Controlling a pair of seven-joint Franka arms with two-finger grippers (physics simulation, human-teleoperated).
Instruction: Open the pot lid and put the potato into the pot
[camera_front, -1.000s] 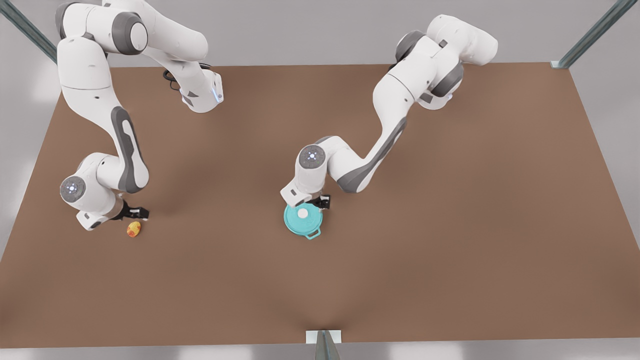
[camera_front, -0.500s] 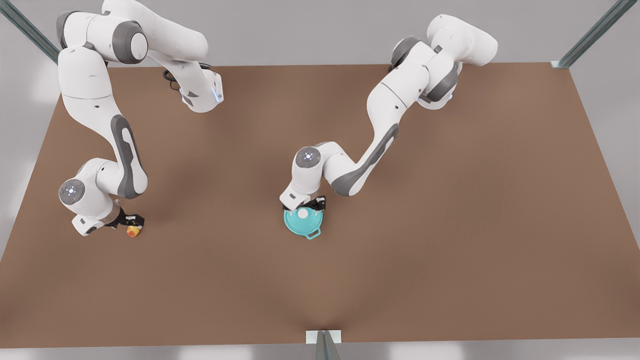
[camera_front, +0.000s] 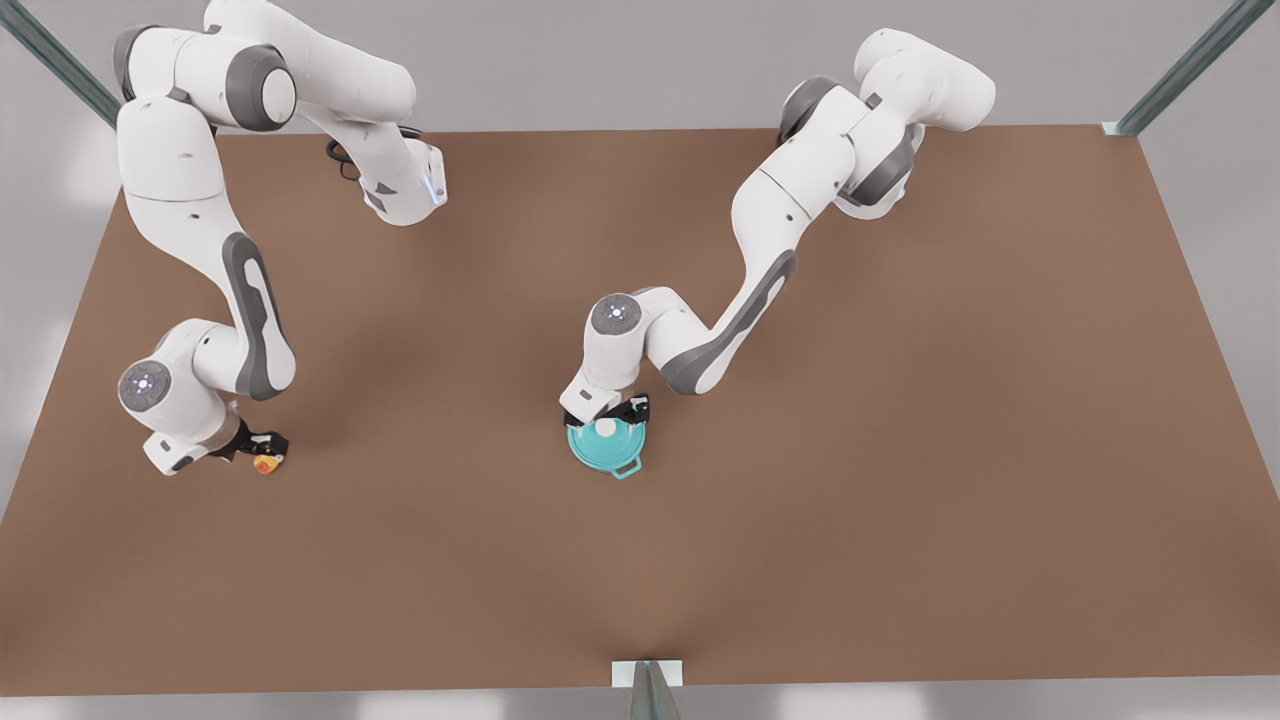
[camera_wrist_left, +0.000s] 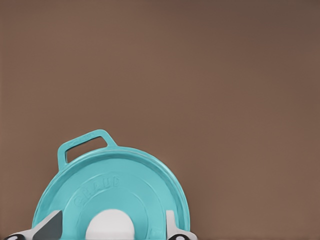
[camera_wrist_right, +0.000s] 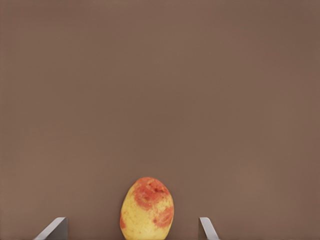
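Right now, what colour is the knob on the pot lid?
White knob on the teal pot lid; clearest in the left wrist view.

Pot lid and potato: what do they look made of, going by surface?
Pot lid: looks like enamelled metal or hard plastic, a smooth matte teal with raised lettering; its knob is plain white, perhaps ceramic or plastic. Potato: looks like smooth, matte yellow skin with orange-red blotches; it could as well be a toy.

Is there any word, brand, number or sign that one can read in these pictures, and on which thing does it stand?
Raised letters on the pot lid, beside its white knob: a short word embossed in the teal surface, too faint to read for certain.
Potato, table and the arms: no text that I can make out.
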